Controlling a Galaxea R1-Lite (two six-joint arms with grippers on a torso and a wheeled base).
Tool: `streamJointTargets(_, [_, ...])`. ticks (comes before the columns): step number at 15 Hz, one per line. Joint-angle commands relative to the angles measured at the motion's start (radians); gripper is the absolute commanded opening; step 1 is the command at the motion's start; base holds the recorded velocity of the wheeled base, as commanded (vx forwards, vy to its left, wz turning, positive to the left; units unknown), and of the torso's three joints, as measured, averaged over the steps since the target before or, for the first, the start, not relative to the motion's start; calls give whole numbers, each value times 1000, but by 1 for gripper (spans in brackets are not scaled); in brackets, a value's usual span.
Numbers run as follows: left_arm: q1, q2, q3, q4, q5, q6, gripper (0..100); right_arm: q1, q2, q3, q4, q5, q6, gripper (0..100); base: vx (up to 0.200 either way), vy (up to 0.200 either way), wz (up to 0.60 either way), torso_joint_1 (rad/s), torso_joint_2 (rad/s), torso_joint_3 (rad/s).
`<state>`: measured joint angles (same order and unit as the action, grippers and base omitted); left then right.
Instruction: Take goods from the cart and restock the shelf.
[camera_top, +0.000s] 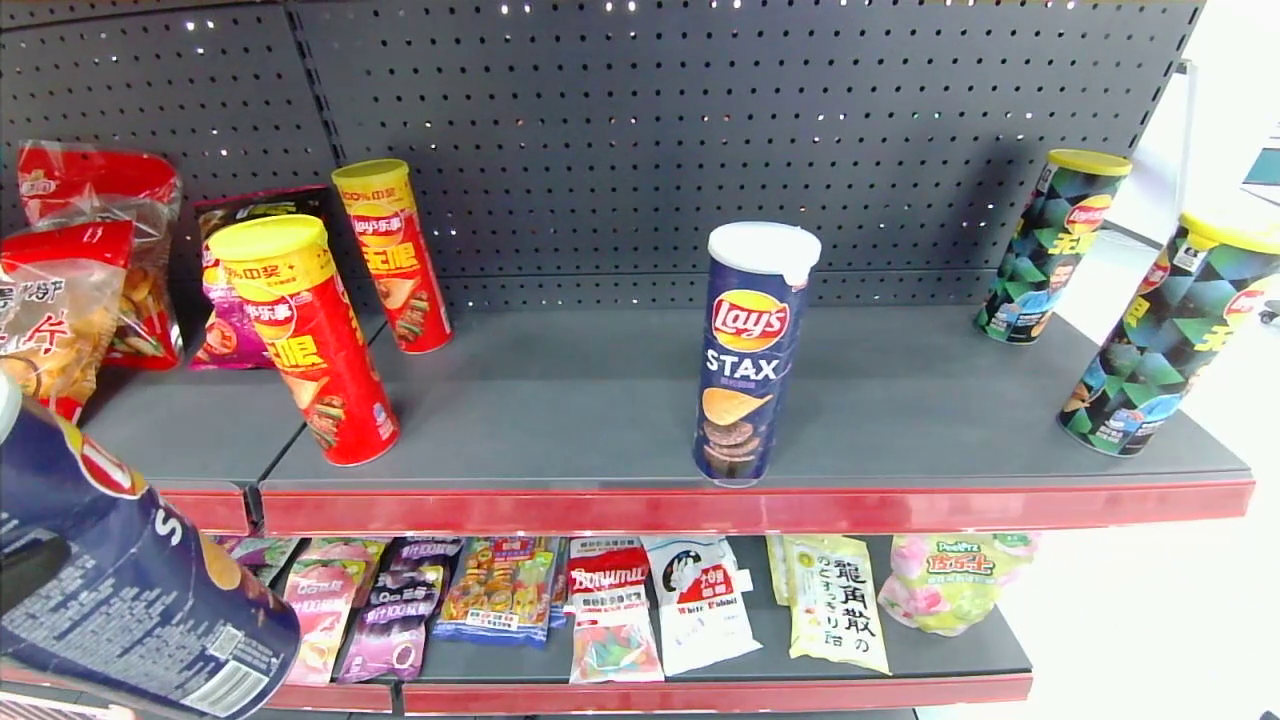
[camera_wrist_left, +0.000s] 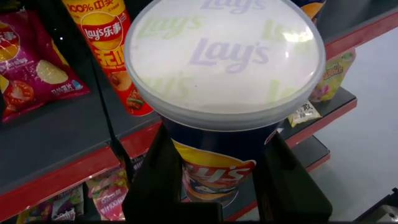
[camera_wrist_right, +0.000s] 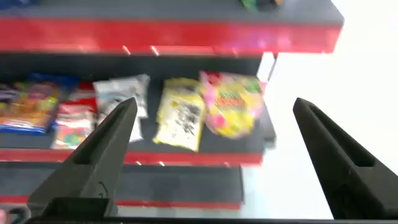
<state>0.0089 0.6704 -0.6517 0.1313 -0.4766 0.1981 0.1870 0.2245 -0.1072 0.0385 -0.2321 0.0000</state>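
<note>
Near left, left hand (camera_wrist_left: 219, 168) clamped on navy chip can (camera_top: 110, 590), white lid (camera_wrist_left: 224, 59), twin can (camera_top: 748, 360) upright on shelf (camera_top: 600, 400), right hand (camera_wrist_right: 214, 149) spread wide.

Head cam: forward and down on the upper shelf (camera_top: 600, 390), mid range. My left wrist cam sits tight over the blue can (camera_wrist_left: 224, 56) — right wrist cam faces the lower shelf (camera_wrist_right: 31, 142); head shares its green bag (camera_wrist_right: 231, 102).

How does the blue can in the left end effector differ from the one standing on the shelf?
The held can is tilted; the standing can is upright. The left end effector grips the held can; the standing can rests free on the shelf. Both are dark blue with white lids.
</note>
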Motion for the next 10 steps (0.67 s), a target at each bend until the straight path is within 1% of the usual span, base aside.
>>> streamJointTargets(1, [-6,38,-11,-18,-13,0,0,-35,-122,38,54,-21,-23,100,0,0,0,0,0,0])
streamJointTargets(2, [-6,44,-9,-22,-13,0,0,-37,-122,40,54,-35,-44,100,0,0,0,0,0,0])
streamJointTargets(3, [-6,55,-8,-24,-13,-3,0,-61,-102,34,60,-104,-69,100,0,0,0,0,0,0])
streamJointTargets(4, [-6,60,-9,-24,-14,-3,0,-74,-82,34,60,-118,-72,100,0,0,0,0,0,0])
streamJointTargets(5, [-7,72,-11,-28,-14,-3,0,-116,-31,34,55,-161,-72,100,0,0,0,0,0,0])
streamJointTargets(6, [-7,78,-9,-39,-19,-3,0,-179,-31,34,57,-184,-77,100,0,0,0,0,0,0])
streamJointTargets(7, [-7,87,-11,-52,-25,-5,0,-287,-47,34,57,-190,-81,100,0,0,0,0,0,0])
streamJointTargets(8, [-7,95,-13,-59,-27,-5,0,-357,-88,34,57,-177,-94,100,0,0,0,0,0,0])
streamJointTargets(9, [-7,103,-13,-68,-27,-5,0,-362,-126,38,50,-124,-109,100,0,0,0,0,0,0])
streamJointTargets(10, [-7,109,-11,-78,-31,-5,0,-360,-123,54,17,-15,-92,100,0,0,0,0,0,0])
